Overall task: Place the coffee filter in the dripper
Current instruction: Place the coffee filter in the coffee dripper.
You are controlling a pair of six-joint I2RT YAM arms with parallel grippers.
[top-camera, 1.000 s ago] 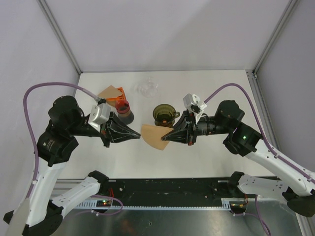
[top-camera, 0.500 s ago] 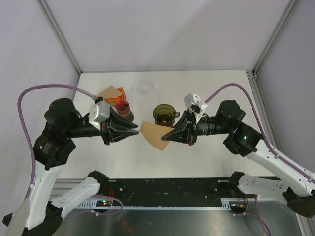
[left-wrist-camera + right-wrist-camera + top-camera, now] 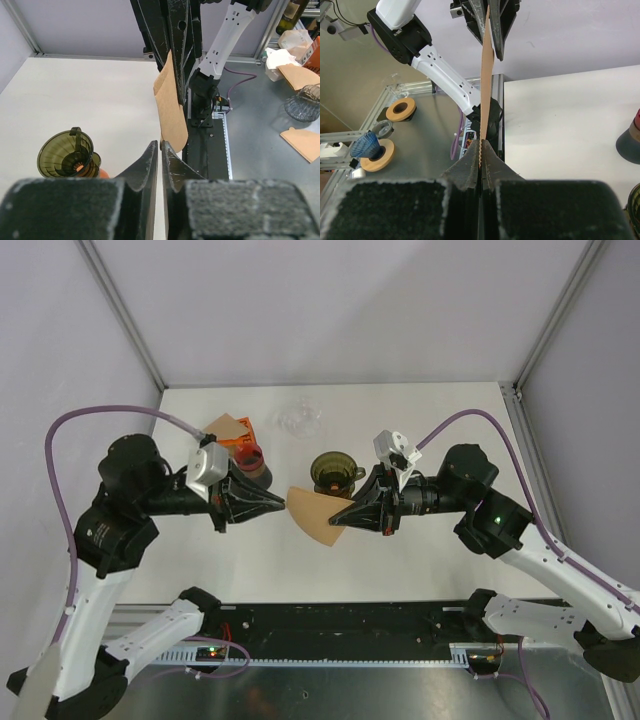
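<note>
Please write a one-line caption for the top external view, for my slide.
Left gripper and right gripper hold a brown paper coffee filter from opposite sides, near the translucent green dripper.

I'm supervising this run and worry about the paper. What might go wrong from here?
Both the left gripper and right gripper pinch the filter; pulling apart may tear it. The left holds only a corner, so it may slip. The dripper is close and could be knocked.

Black joints [image 3: 130, 465], white links [image 3: 85, 612], purple cables [image 3: 120, 409]; left claw [image 3: 284, 503], right claw [image 3: 336, 522] black, tapered.
</note>
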